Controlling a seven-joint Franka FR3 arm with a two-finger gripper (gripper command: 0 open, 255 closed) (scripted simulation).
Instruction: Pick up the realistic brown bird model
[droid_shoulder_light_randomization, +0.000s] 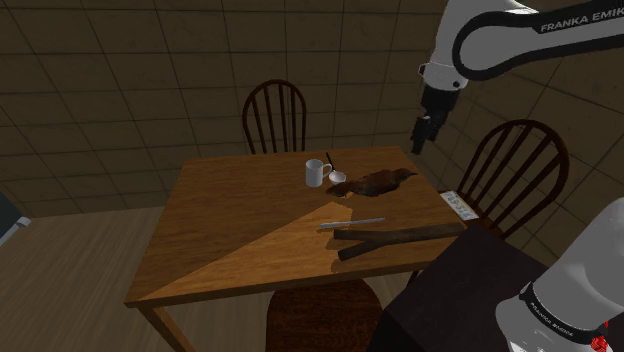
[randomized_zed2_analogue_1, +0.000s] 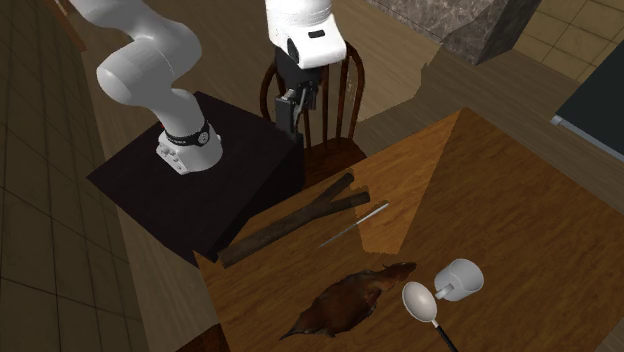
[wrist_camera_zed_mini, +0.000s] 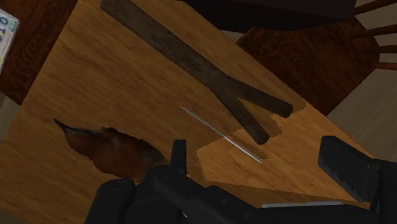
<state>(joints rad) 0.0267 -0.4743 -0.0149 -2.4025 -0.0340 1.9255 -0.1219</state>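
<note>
**Item 1. Tool** (droid_shoulder_light_randomization: 428, 128): all-black, two fingers. Fingers stand apart with nothing between them, so it is released. It hangs well above the worktop (droid_shoulder_light_randomization: 240, 225), near the corner closest to the stand (randomized_zed2_analogue_1: 200, 180), pointing down.

**Item 2. Bird model** (droid_shoulder_light_randomization: 381, 182): brown, mottled, lying low and flat on the worktop, long and irregular in outline. In the wrist view it lies off to the side, beyond one finger (wrist_camera_zed_mini: 178, 156), not between the pair. Not held.

**Item 3. Near neighbours:** white mug (droid_shoulder_light_randomization: 314, 172), on its side in the second exterior view. The spoon (droid_shoulder_light_randomization: 337, 177) has its bowl just beside one end of the bird model.

**Item 4. Other contents:** forked stick (droid_shoulder_light_randomization: 400, 238), dark. A thin metal rod (droid_shoulder_light_randomization: 352, 223) lies just beside it. Both are between the bird model and the stand side of the worktop. A small printed card (droid_shoulder_light_randomization: 458, 205) sits at the worktop's edge.

**Item 5. Hazards, as judged:**
- Closing on nothing. The tool is not centred over the bird model, and a straight descent from here would probably land nearer the rod.
- Striking the worktop. The bird model is shallow, so the fingers must go very low, and a little too far would jam the tips against the wood.
- A slipping grip. The outline is uneven and tapers at the ends, so a pinch at a thin end may let it pivot or drop. The thicker middle looks safer.
- Disturbing the spoon or mug. Open fingers coming down at that end could nudge the spoon or set the mug rolling.
</note>
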